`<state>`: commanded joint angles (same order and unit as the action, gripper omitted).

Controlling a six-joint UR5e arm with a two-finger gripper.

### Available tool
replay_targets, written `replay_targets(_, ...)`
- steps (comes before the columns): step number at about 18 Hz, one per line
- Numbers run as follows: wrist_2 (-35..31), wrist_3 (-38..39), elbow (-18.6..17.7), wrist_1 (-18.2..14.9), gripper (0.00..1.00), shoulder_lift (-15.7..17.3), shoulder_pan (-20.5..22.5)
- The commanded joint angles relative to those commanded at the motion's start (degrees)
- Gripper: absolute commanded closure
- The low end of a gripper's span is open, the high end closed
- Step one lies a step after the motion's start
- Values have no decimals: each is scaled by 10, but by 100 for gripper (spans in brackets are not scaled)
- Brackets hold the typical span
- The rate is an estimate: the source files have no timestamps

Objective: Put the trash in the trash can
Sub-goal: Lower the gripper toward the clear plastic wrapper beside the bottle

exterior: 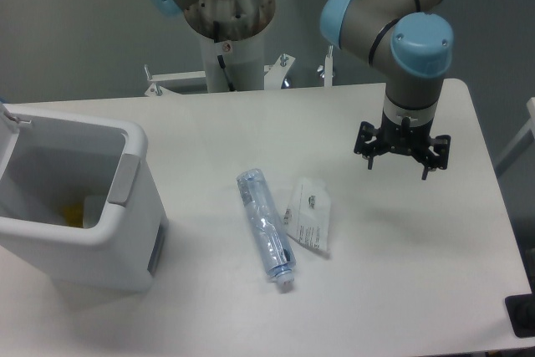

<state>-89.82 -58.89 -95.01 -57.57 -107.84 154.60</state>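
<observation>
**2 pieces of trash on the table, nothing held**

Nearest the camera, the bottle [267, 225] lies flat, long axis running near-to-far, cap toward the camera. The packet [308, 216] lies just beside it. The trash can [125, 180] stands well left. Farther back and to the right, the gripper [402, 161] hovers empty, fingers spread apart

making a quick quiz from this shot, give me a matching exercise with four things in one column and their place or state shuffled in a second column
Things:
1. plastic bottle
2. plastic packet
3. trash can
4. gripper

Places or states:
A. stands at the table's left edge, lid open
B. hangs above the table's right side, holding nothing
C. lies on its side mid-table, cap toward the camera
D. lies flat just right of the bottle

Pairs: 1-C, 2-D, 3-A, 4-B
</observation>
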Motion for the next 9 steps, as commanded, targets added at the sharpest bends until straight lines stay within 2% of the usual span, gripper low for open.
replay_targets(6,1,14,-15,10,0,0,-7)
replay_targets(9,1,39,-27,44,0,-1,-17)
